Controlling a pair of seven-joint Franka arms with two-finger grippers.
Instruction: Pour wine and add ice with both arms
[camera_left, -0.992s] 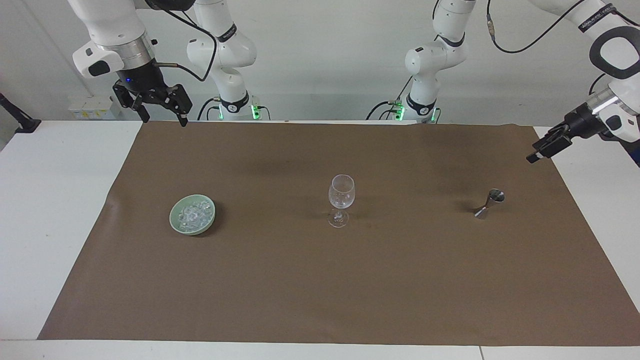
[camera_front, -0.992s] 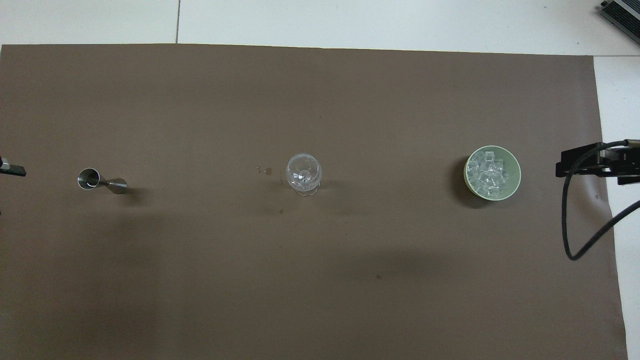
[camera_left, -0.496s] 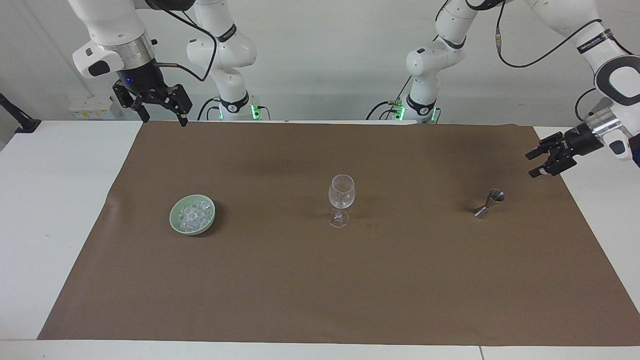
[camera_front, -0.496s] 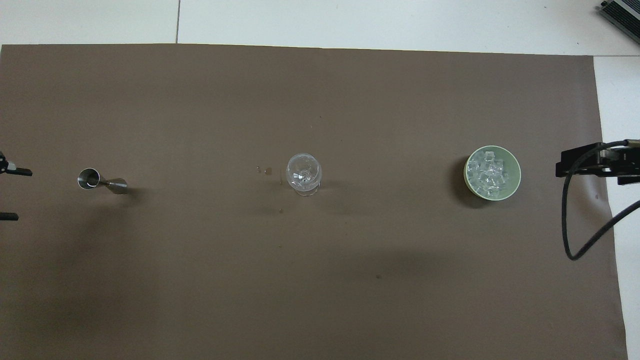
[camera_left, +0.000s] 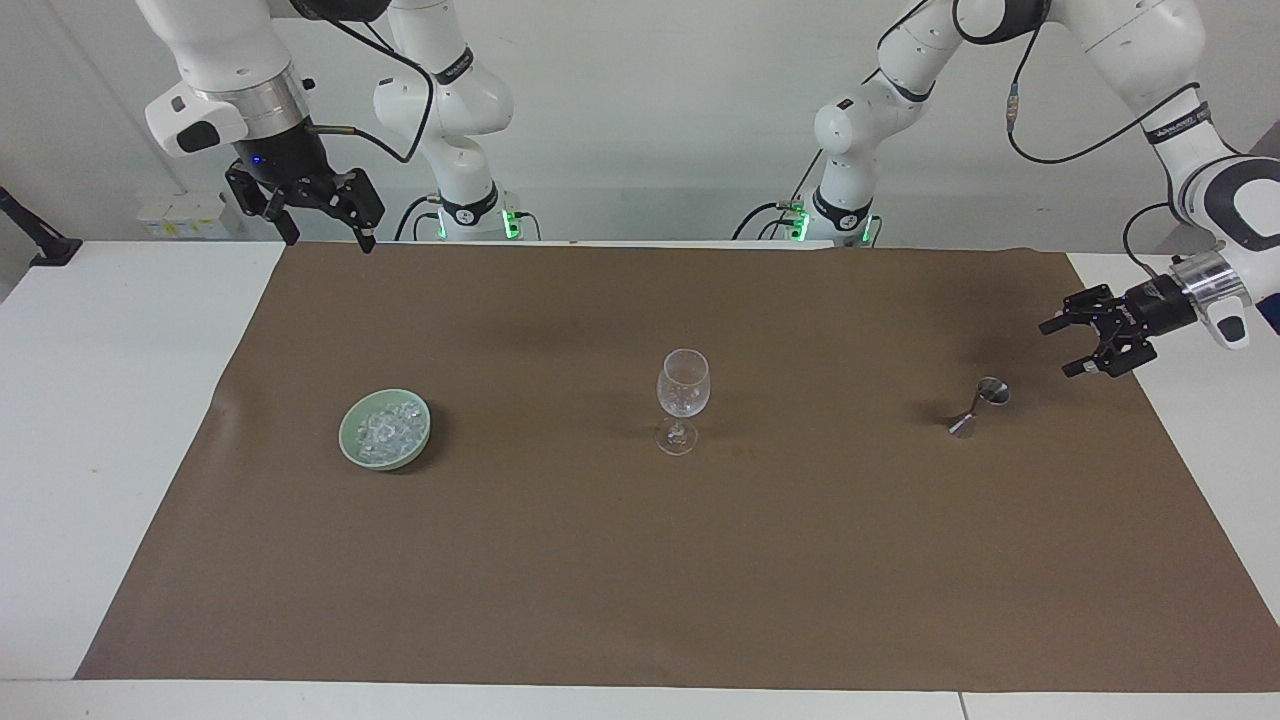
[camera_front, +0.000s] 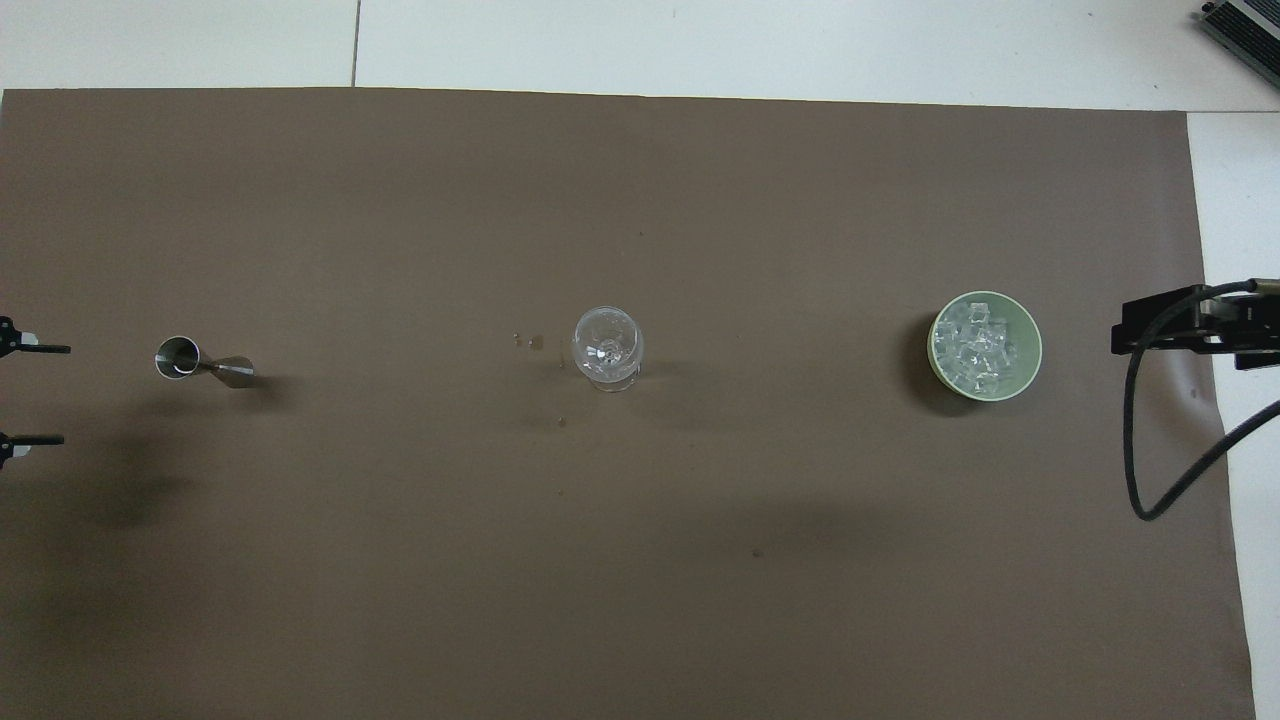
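1. Hovering with its fingers spread apart, the left tool (camera_left: 1063, 347) is low over the brown mat (camera_left: 640, 560) at the left arm's end of the worktop (camera_left: 100, 420), near the metal jigger (camera_left: 979, 406) and not touching it
2. The right tool (camera_left: 322, 238) also has its fingers apart and holds nothing; it waits high over the mat's edge at the right arm's end
3. The ice (camera_left: 388, 426) lies in the green bowl (camera_left: 352, 447)
4. The wine glass (camera_left: 682, 394) stands upright between the bowl and the jigger

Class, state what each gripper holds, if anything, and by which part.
Nothing is held. The left gripper is open in the air beside the jigger; the right gripper waits open and empty.
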